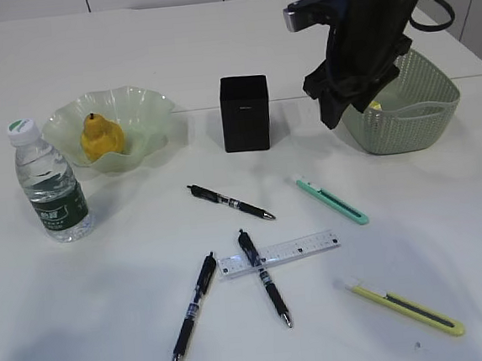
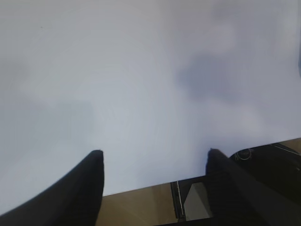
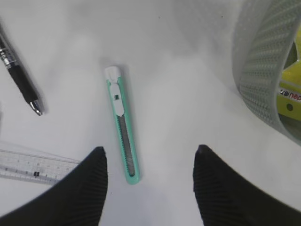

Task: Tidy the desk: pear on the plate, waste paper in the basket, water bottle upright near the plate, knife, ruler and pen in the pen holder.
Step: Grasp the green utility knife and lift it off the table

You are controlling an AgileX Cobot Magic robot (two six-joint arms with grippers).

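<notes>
The yellow pear (image 1: pixel 102 138) lies on the pale green plate (image 1: pixel 145 100). Left of the plate the water bottle (image 1: pixel 49 185) stands upright. The black pen holder (image 1: pixel 244 113) stands mid-desk. A green knife (image 1: pixel 331 200) (image 3: pixel 123 125), a yellow knife (image 1: pixel 404 305), the clear ruler (image 1: pixel 279 253) (image 3: pixel 33 165) and three pens (image 1: pixel 230 202) (image 1: pixel 193 310) (image 1: pixel 264 277) lie flat. Something yellow (image 3: pixel 290 80), perhaps the waste paper, shows inside the basket (image 1: pixel 405 120) (image 3: pixel 263 70). My right gripper (image 1: pixel 336 113) (image 3: pixel 149 149) hangs open and empty beside the basket, above the green knife. My left gripper (image 2: pixel 154 151) is open and empty over bare desk (image 2: pixel 141 70).
One pen lies across the ruler. In the right wrist view a pen tip (image 3: pixel 19 77) shows at the left edge. The left gripper hovers at the desk's near edge, with brown floor (image 2: pixel 136 202) below it. It is out of the exterior view.
</notes>
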